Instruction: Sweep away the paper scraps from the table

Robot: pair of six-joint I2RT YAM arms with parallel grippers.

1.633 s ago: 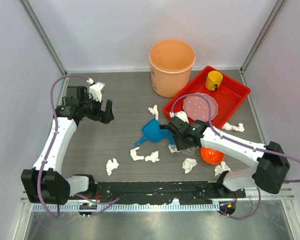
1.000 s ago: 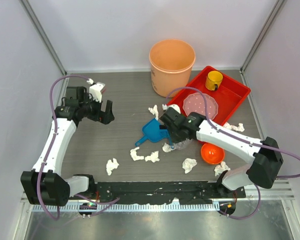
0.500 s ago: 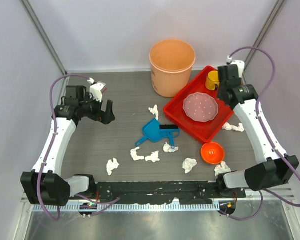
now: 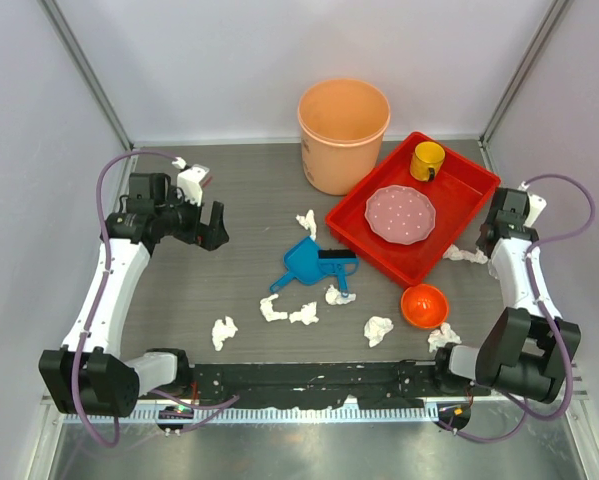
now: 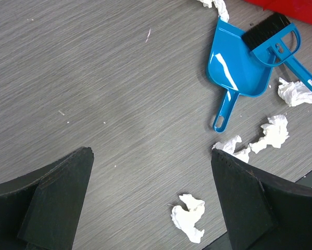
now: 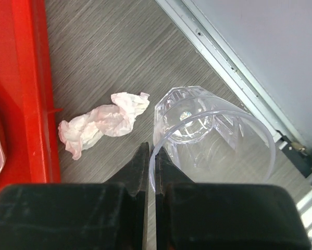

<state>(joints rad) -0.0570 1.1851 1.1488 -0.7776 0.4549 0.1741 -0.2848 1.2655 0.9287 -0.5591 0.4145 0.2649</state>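
Right gripper (image 6: 151,156) clamps clear cup (image 6: 213,135) by its rim; left gripper (image 5: 150,156) wide open, empty. Cup seemingly airborne: lower upright, clear of paper scrap (image 6: 101,125).

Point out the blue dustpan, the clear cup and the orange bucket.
blue dustpan (image 5: 235,65): left wrist view, middle of the pan.
clear cup (image 6: 213,133): right wrist view, inner wall.
orange bucket (image 4: 335,168): top external view, outer front wall.

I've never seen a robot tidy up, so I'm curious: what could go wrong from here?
The right gripper pinches the clear cup by its thin rim only, so it might slip or tip. The scrap beside it lies between the red tray and the wall rail, a tight spot that may be awkward to sweep.
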